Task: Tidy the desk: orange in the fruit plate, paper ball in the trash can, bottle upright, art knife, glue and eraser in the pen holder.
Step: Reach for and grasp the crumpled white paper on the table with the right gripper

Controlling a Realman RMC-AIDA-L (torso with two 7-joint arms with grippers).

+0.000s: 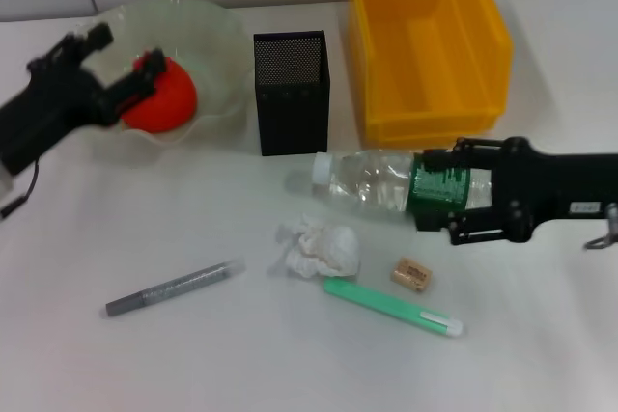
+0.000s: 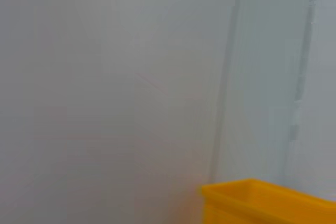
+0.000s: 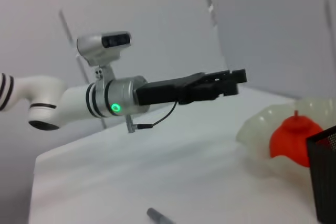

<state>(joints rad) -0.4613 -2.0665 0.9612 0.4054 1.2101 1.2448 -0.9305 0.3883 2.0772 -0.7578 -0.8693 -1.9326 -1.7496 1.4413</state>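
The red-orange orange [image 1: 164,101] lies in the pale green fruit plate [image 1: 224,38]. My left gripper [image 1: 124,57] hovers open high in the air, clear of the fruit; the right wrist view shows that gripper [image 3: 239,77] high and to the left of the plate [image 3: 262,124] and orange [image 3: 294,136]. The clear bottle [image 1: 372,183] lies on its side, white cap toward the black mesh pen holder [image 1: 292,94]. My right gripper [image 1: 454,192] is open in the air above its green label band. The paper ball [image 1: 319,248], the tan eraser [image 1: 411,274], a green-and-white stick [image 1: 391,307] and a grey pen-shaped tool [image 1: 174,288] lie in front. I cannot tell which is knife or glue.
The yellow trash can [image 1: 425,36] stands behind the bottle, right of the pen holder, and holds nothing visible. Its corner [image 2: 268,200] shows in the left wrist view against a pale wall. The pen holder's edge [image 3: 325,177] appears in the right wrist view.
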